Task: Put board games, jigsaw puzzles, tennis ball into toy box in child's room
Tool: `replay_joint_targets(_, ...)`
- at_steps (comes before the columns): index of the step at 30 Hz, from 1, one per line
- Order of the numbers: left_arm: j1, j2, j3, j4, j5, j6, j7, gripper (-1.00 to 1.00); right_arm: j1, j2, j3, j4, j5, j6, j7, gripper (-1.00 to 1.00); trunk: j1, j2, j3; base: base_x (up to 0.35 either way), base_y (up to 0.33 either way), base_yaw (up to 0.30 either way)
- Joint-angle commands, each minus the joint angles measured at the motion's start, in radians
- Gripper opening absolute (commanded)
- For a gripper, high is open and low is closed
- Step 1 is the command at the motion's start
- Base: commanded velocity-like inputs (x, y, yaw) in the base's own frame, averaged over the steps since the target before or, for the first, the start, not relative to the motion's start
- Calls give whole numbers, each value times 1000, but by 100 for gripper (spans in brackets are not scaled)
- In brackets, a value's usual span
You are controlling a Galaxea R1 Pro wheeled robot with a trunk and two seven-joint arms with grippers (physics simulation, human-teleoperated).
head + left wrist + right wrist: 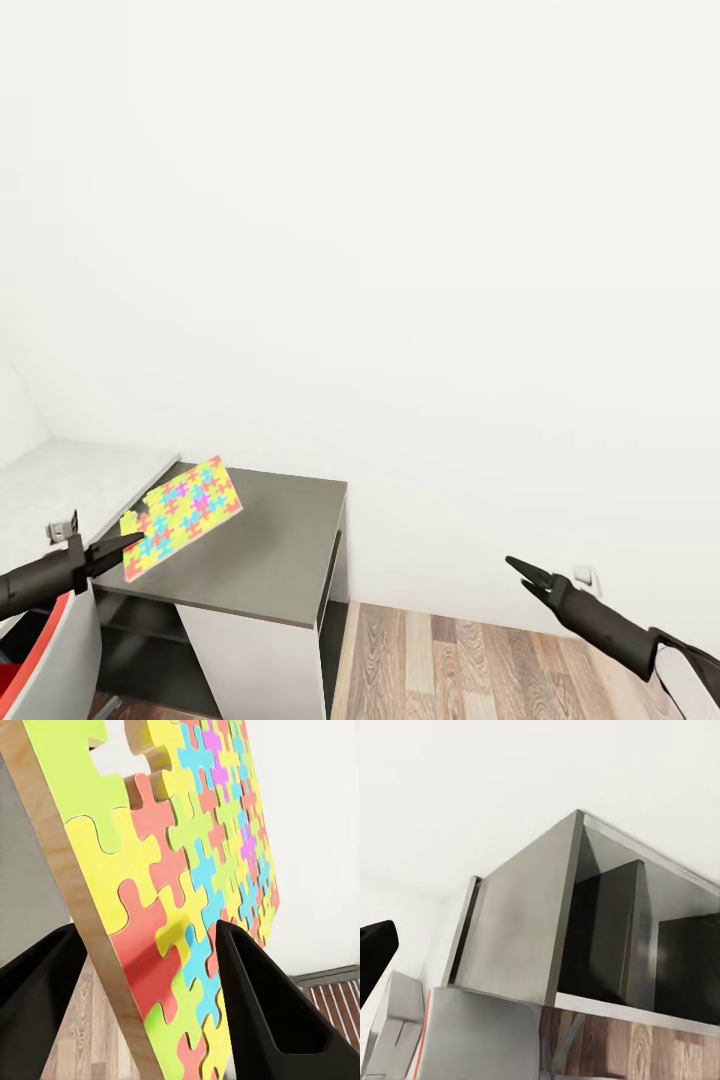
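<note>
The dark grey cabinet (270, 545) stands against the white wall, and the jigsaw puzzle (180, 517) hangs tilted above its top, clamped at one corner by the left gripper (128, 543). Carrying it to the toy box calls for a level, unhurried swing, since a corner hold lets it pivot. The left wrist view shows a finger (262, 1012) on each face of the puzzle and its plywood edge. The right gripper (522, 572) hangs over the wood floor, its jaws open.

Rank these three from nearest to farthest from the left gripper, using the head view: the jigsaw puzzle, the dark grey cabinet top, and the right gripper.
1. The jigsaw puzzle: clamped in the left gripper, held tilted above the cabinet.
2. The dark grey cabinet top: just beyond and below the puzzle, toward the robot's right.
3. The right gripper: far across on the right, over the wood floor.
</note>
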Motion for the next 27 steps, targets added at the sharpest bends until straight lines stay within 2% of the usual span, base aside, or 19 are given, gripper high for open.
replay_joint_targets(1, -1, 2, 0, 0, 0, 7, -12, -100, -1, -1, -2, -2, -4, 7, 12, 100, 1, -2, -2, 0, 0, 0)
replay_joint_targets(5, 0, 19, -1, -1, -1, 7, -98, -100, -1, -1, -9, -7, -4, 7, 29, 100, 1, -2, -2, 0, 0, 29)
replay_joint_targets(9, 1, 29, -1, -1, -2, 6, -128, -100, -1, 0, -10, -7, -3, 7, 32, 100, 1, -2, -2, 0, 0, 198)
replay_joint_targets(27, 2, 38, -1, -1, -3, 6, -139, -100, -1, 1, -11, -6, -2, 7, 33, 100, 1, -2, -2, 0, 0, 276)
